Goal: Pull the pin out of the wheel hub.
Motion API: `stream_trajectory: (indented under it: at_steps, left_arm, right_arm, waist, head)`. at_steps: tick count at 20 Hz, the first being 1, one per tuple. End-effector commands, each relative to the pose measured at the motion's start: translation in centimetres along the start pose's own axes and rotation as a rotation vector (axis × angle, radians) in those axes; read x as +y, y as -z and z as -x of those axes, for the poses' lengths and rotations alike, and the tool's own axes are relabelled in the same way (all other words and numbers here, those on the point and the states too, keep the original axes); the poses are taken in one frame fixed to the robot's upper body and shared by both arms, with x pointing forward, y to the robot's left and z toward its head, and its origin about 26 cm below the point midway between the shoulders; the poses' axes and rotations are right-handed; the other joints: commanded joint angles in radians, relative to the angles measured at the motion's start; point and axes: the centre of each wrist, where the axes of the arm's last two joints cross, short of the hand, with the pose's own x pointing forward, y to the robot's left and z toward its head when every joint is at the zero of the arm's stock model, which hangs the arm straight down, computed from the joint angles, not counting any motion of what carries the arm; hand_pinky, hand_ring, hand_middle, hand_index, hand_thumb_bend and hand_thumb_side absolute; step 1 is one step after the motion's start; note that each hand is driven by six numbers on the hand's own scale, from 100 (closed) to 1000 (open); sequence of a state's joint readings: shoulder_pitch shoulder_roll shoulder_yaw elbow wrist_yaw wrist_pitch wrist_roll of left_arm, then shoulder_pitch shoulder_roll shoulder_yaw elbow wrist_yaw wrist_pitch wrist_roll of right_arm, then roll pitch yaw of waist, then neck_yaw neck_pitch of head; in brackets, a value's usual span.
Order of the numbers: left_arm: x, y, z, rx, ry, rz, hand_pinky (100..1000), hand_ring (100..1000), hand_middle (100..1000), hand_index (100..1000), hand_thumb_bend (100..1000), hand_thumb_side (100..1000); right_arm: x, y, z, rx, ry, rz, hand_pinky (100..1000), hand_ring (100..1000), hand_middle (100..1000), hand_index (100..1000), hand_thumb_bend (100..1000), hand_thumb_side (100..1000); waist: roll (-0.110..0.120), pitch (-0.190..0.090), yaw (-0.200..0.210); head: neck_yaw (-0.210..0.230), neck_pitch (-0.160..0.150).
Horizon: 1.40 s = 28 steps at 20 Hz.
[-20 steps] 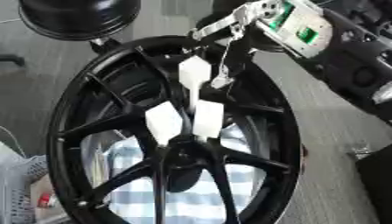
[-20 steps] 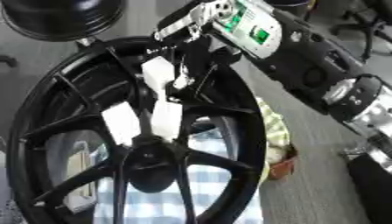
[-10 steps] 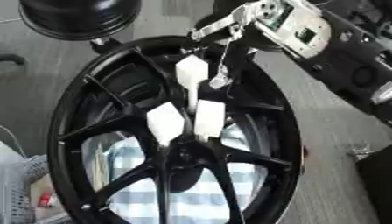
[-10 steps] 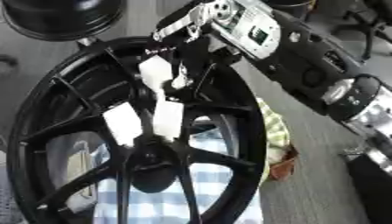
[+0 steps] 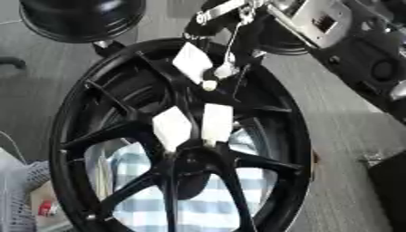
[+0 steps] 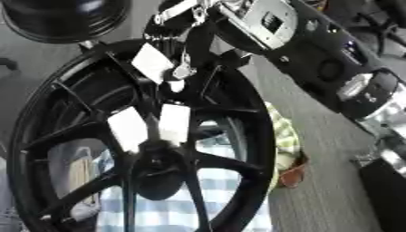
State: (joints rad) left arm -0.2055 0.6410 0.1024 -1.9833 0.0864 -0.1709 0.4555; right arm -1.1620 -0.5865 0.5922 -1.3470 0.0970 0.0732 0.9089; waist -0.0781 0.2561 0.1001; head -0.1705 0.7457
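My right hand (image 5: 230, 18) sits above the black wheel hub (image 5: 178, 136), fingers pinched on the white pin (image 5: 230, 50). The pin looks light, stiff and slippery, so I'd hold near its top.

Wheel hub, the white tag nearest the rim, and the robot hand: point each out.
wheel hub (image 5: 193, 159), left eye view, its centre.
white tag (image 5: 193, 62), left eye view, its face.
robot hand (image 5: 230, 18), left eye view, its fingers.
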Motion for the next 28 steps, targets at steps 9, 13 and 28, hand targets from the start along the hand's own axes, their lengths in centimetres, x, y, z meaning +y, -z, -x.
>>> stream_trajectory:
  at_steps: [9, 13, 28]
  left_arm:
    - [0.6, 0.6, -0.6, -0.036, 0.021, -0.005, 773, 877, 736, 881, 310, 731]
    - [0.7, 0.5, -0.6, -0.034, 0.024, -0.007, 774, 877, 736, 881, 312, 732]
    - [1.4, 0.0, -0.3, -0.023, 0.063, -0.024, 775, 877, 736, 882, 312, 729]
  right_arm:
    - [-3.8, -4.9, -1.8, -0.004, 0.003, 0.16, 803, 683, 376, 451, 100, 100]
    - [-4.6, -6.6, -1.4, 0.009, 0.033, 0.239, 803, 680, 371, 446, 140, 100]
    - [-3.9, -17.9, 5.6, 0.234, 0.228, 0.649, 805, 681, 378, 456, 100, 100]
  waist:
    - [0.014, -0.027, -0.013]
    - [0.017, -0.028, -0.018]
    - [0.034, -0.032, -0.067]
  head:
    - [0.009, -0.015]
    - [0.016, -0.019]
    - [0.052, -0.046]
